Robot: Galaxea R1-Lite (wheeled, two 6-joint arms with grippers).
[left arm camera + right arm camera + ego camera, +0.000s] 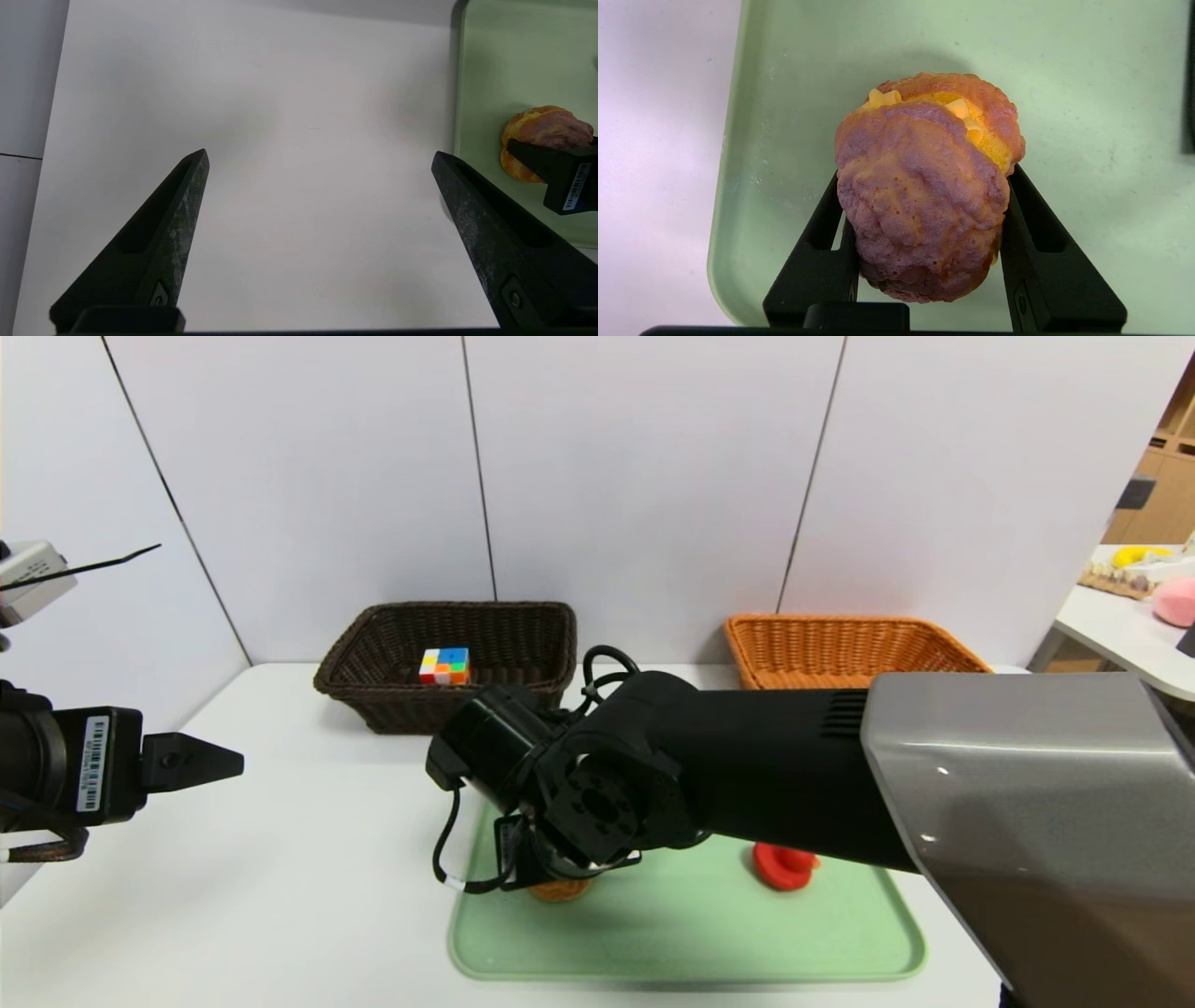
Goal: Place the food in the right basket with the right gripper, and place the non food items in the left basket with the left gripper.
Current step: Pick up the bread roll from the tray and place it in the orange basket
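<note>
Black arms, silver forearm shell point(1027, 803), looping cables, barcode label point(92, 763)

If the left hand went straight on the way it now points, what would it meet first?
Probably only the bare white table. The left hand stands open and angled down at it, nothing between its fingers; the green tray lies off to one side.

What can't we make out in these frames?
- Cream puff: head view shows only a sliver; the right arm covers it and the right gripper shut on it.
- Red duck: head view, upper part behind the same arm.
- Orange basket: front and floor hidden by the arm.
- Left gripper: open over bare table; head view cuts off its arm.
</note>
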